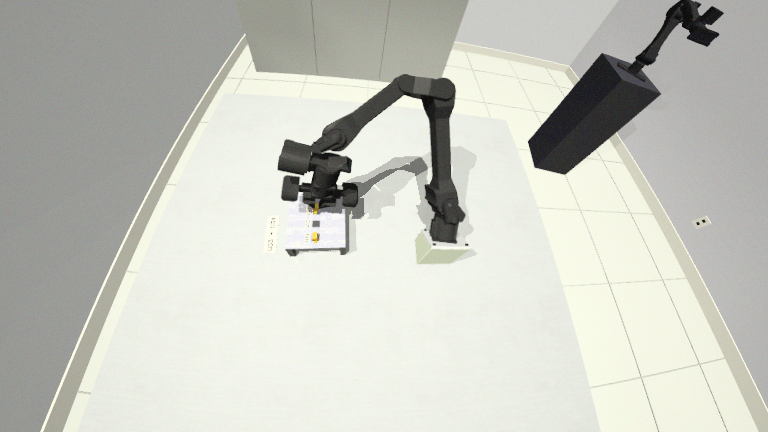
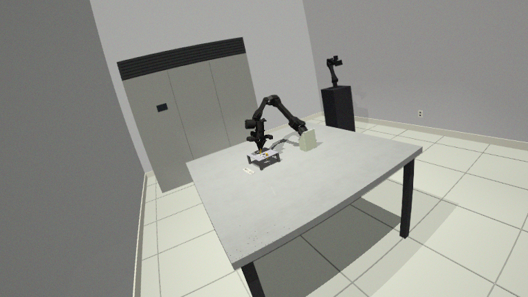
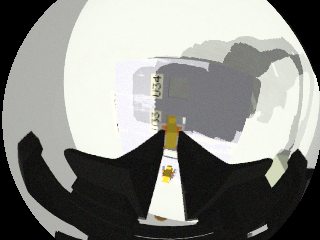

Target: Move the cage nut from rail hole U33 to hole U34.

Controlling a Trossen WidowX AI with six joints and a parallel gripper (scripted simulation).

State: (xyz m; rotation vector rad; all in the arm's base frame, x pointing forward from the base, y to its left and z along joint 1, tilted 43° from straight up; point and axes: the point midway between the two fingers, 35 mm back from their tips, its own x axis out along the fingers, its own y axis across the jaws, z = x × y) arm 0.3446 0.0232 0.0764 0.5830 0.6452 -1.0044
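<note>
Yellow with orange is seen on the nut (image 1: pixel 316 208) (image 2: pixel 260 151) (image 3: pixel 171 132) between the fingers of the black claw (image 1: pixel 317 205) (image 2: pixel 260 148) (image 3: pixel 171 135). The plate (image 1: pixel 333 232) (image 2: pixel 272 154) (image 3: pixel 127 90) beneath is coloured pale lilac-white; beside it, the counter (image 1: pixel 362 336) (image 2: pixel 295 188) (image 3: pixel 95 60) is finished in whitish grey. Black letters are borne by cream labels (image 3: pixel 157 86) on the plate.

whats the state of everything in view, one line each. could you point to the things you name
black gripper fingers (image 1: pixel 316 205) (image 2: pixel 260 148): closed on the held nut
yellow held cage nut (image 1: pixel 316 209) (image 2: pixel 260 151) (image 3: pixel 171 131): gripped, not released
square U34 hole (image 3: pixel 178 87): unfilled
other yellow cage nut (image 1: pixel 315 237) (image 2: pixel 267 154) (image 3: pixel 168 173): at the rail plate, ungripped; wings unclear
pale rectangular rail plate (image 1: pixel 334 229) (image 2: pixel 273 154) (image 3: pixel 125 80): raised on legs
white printed card (image 1: pixel 271 231) (image 2: pixel 248 170): flat on table
</note>
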